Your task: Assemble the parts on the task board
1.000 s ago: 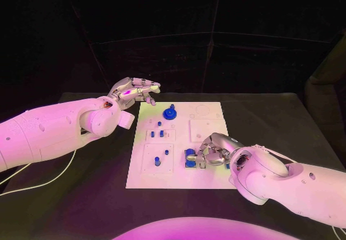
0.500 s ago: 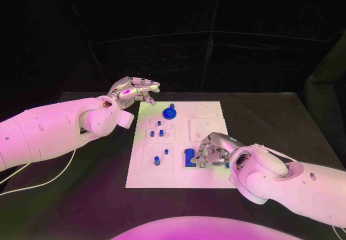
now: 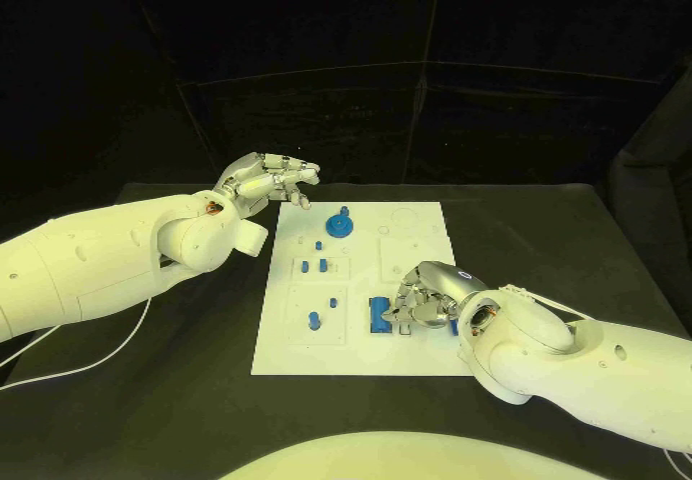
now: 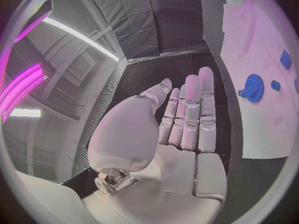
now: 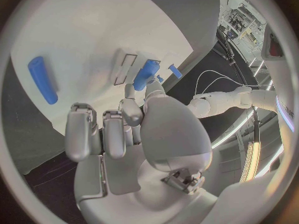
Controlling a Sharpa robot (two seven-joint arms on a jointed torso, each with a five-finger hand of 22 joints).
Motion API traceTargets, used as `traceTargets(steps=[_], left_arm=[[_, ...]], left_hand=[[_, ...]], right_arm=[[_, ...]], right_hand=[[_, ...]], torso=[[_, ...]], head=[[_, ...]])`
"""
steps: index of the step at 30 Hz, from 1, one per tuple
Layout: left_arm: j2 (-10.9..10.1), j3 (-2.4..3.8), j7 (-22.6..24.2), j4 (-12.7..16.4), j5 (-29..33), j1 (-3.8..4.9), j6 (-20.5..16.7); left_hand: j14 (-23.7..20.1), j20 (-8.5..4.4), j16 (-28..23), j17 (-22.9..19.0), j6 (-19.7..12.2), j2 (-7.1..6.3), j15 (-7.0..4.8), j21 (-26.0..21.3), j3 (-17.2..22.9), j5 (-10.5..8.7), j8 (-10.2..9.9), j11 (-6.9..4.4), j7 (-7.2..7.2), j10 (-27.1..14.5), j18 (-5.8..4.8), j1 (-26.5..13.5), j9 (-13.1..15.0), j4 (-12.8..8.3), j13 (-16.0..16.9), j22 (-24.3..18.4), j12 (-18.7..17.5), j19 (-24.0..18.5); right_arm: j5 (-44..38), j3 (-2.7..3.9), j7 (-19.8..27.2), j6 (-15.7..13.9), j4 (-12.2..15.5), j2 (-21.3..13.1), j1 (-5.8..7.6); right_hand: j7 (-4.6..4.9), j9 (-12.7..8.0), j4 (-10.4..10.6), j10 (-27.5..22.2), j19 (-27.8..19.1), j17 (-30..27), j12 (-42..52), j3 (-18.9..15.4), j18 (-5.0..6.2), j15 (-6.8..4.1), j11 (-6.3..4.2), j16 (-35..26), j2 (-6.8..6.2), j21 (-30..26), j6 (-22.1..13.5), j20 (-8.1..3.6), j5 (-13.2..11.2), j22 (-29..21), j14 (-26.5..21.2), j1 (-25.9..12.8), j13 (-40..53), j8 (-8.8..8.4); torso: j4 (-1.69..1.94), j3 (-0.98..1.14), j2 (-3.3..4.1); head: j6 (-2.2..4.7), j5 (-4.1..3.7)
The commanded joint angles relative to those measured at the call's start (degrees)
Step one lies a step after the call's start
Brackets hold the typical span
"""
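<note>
The right hand (image 3: 420, 298) has edged slightly away from the blue block (image 3: 378, 314) on the task board (image 3: 418, 222), fingers curled, thumb touching it. The left hand (image 3: 268, 181) hovers empty, fingers extended.

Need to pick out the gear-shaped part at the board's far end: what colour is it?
Blue. The gear-shaped part stands out against the white task board, clearest in the left wrist view.
</note>
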Motion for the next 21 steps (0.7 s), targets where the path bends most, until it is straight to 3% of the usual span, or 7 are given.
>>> traceTargets(steps=[1, 5, 9, 15, 21], left_arm=[[-0.02, 0.05, 0.18, 0.09, 0.16, 0.11, 0.56], [-0.02, 0.05, 0.18, 0.07, 0.16, 0.11, 0.55], [-0.03, 0.04, 0.26, 0.06, 0.16, 0.1, 0.53], [-0.03, 0.04, 0.5, 0.14, 0.16, 0.1, 0.45], [0.12, 0.03, 0.74, 0.31, 0.16, 0.09, 0.45]], left_hand=[[-0.25, 0.02, 0.33, -0.05, -0.26, 0.22, -0.02, -0.19, -0.08, 0.37, 0.19, 0.0, 0.01, -0.37, 0.72, 0.45, -0.09, -0.13, -0.06, -0.09, 0.23, 0.42], [-0.25, 0.02, 0.33, -0.05, -0.26, 0.22, -0.02, -0.19, -0.08, 0.37, 0.19, 0.0, 0.01, -0.37, 0.72, 0.45, -0.09, -0.13, -0.06, -0.09, 0.23, 0.42], [-0.27, 0.02, 0.34, -0.07, -0.28, 0.23, -0.02, -0.19, -0.06, 0.38, 0.21, 0.0, 0.01, -0.39, 0.72, 0.48, -0.09, -0.16, -0.07, -0.09, 0.25, 0.42], [-0.27, 0.02, 0.35, -0.08, -0.3, 0.24, -0.02, -0.2, -0.05, 0.38, 0.22, 0.0, 0.02, -0.41, 0.72, 0.5, -0.09, -0.18, -0.08, -0.1, 0.27, 0.41], [-0.28, 0.02, 0.36, -0.09, -0.3, 0.24, -0.02, -0.2, -0.05, 0.38, 0.24, 0.0, 0.01, -0.41, 0.72, 0.52, -0.09, -0.2, -0.08, -0.1, 0.29, 0.41]], right_arm=[[1.4, 0.03, 4.72, -2.66, 1.33, -1.6, 0.08], [4.69, 0.06, 8.27, -3.55, 3.22, -4.82, 0.13], [7.61, 0.08, 9.67, -2.66, 4.61, -8.64, 0.38], [7.81, 0.07, 9.03, 0.3, 5.1, -14.09, 0.62], [4.44, 0.05, 6.92, 2.65, 4.87, -16.36, 0.63]], right_hand=[[-0.12, -0.02, 0.13, 0.1, 0.45, 3.83, -0.15, -0.59, -0.36, -0.39, -0.22, -0.33, 0.72, 0.26, -0.49, -0.31, 0.6, 0.0, 3.6, -0.31, -0.05, 0.12], [0.17, -0.23, 0.56, -0.16, 0.34, 3.69, -0.63, -1.13, -0.32, -0.21, 0.02, -0.45, 1.33, 0.11, -1.5, -0.2, 1.55, -0.22, 3.56, -0.61, -0.31, -0.36], [0.47, -0.57, 0.46, -0.22, 0.34, 3.8, -0.76, -1.46, -0.33, 0.01, 0.27, -0.44, 2.07, 0.13, -2.18, 0.0, 3.44, -0.15, 3.58, 0.07, -0.27, -1.1], [0.75, -1.07, 0.08, -0.15, 0.41, 3.98, -0.73, -1.75, -0.36, 0.18, 0.48, -0.38, 2.59, 0.24, -2.5, 0.16, 4.3, 0.06, 3.63, 0.96, -0.13, -2.19], [0.75, -1.45, 0.01, -0.02, 0.49, 4.18, -0.76, -2.21, -0.4, 0.22, 0.49, -0.3, 3.02, 0.38, -1.67, 0.25, 5.64, 0.31, 3.66, 1.38, -0.05, -3.02]], torso=[[-0.03, 0.05, 0.02], [-0.02, 0.02, -0.04], [-0.07, -0.02, -0.03], [-0.24, -0.03, -0.03], [-0.26, 0.04, 0.03]], head=[[0.04, -0.19], [0.09, -0.46], [0.22, -0.94], [0.39, -1.74], [0.57, -2.57]])
